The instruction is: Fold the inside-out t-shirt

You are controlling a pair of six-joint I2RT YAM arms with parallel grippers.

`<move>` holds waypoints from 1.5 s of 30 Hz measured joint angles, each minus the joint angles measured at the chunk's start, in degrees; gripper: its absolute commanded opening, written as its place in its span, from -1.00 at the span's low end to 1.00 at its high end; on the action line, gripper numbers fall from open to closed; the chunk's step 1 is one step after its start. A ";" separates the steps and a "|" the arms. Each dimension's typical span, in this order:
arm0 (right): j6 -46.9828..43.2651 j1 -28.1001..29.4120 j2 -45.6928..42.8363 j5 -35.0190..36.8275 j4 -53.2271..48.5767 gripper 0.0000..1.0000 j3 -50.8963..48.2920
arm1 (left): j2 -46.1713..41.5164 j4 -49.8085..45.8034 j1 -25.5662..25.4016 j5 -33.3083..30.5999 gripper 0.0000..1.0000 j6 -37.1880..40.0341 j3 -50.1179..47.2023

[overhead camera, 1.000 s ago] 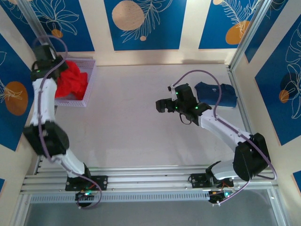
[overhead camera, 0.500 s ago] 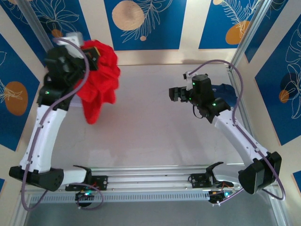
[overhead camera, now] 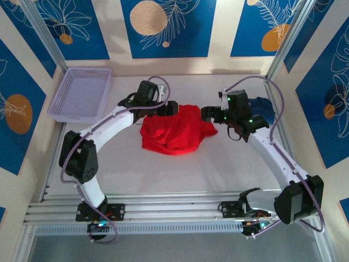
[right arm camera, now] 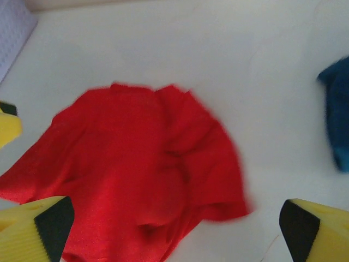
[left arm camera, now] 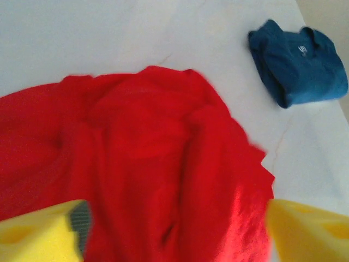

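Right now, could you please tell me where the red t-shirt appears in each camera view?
Top external: red t-shirt in the middle of the picture.
Left wrist: centre and lower left.
Right wrist: centre-left.
Shared landmark: the blue garment, right of the shirt in all three.

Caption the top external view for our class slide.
Crumpled red t-shirt on the table between left gripper and right gripper.

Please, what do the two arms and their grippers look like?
The left arm and right arm have white links with black joints, small green lights and a thin purple cable along each. The left gripper and right gripper have yellow fingers with dark pads.
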 measured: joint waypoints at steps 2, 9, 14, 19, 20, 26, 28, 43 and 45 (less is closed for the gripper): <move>1.46 1.49 0.92 -2.16 1.16 0.90 -3.21 | -5.40 0.07 1.14 -0.48 0.85 0.74 -5.66; 5.11 9.84 13.35 -4.79 4.81 0.77 -6.14 | -18.34 2.03 3.76 -2.21 0.81 0.44 -24.46; 5.62 14.43 18.64 -2.25 5.25 0.75 -5.44 | -14.58 1.57 3.87 -4.13 0.78 -0.07 -32.02; 4.37 21.97 19.32 3.10 5.46 0.74 -2.58 | -13.84 3.78 4.02 -4.79 0.64 -1.40 -35.47; 4.13 22.77 19.71 3.74 5.81 0.72 -1.95 | -13.27 4.46 4.02 -4.79 0.58 -1.49 -35.52; 1.64 23.82 26.93 7.23 9.77 0.03 1.11 | -5.77 12.24 4.02 -4.17 -0.12 -3.17 -35.43; 0.52 23.61 29.53 8.39 9.88 -0.32 2.38 | -4.48 12.85 4.57 -4.35 -0.49 -3.54 -34.84; -3.10 0.46 -6.32 -1.25 5.97 -1.00 17.38 | -34.51 10.03 10.56 -13.35 -1.00 0.07 -18.99; -3.17 -1.68 -9.92 -1.95 6.51 -1.00 19.91 | -36.94 9.18 11.10 -17.16 -1.00 1.68 -11.98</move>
